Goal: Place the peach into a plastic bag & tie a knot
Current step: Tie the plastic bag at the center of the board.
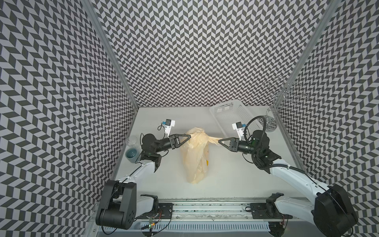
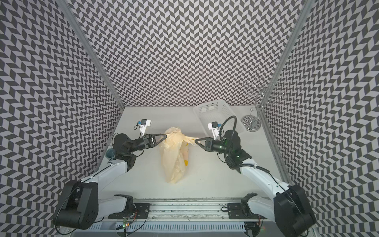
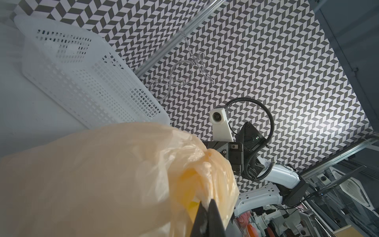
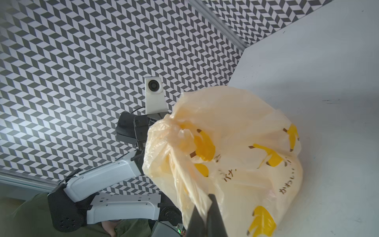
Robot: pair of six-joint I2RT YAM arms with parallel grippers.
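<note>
The cream-yellow plastic bag (image 1: 194, 156) (image 2: 174, 158) hangs from my grippers over mid-table, its banana-printed face (image 4: 256, 156) towards the right wrist camera. My left gripper (image 1: 189, 137) (image 2: 166, 136) (image 3: 64, 202) is shut on plastic at the bag's top left. My right gripper (image 1: 219, 141) (image 2: 196, 140) (image 4: 209, 197) is shut on a handle strip pulled out to the right. Between them the handles bunch into a lump (image 4: 172, 127); I cannot tell whether it is a knot. The peach is hidden.
A white perforated basket (image 1: 229, 115) stands at the back right, close behind the right arm. A wire stand (image 1: 270, 123) sits in the far right corner. A clear cup with blue liquid (image 1: 132, 152) stands by the left wall.
</note>
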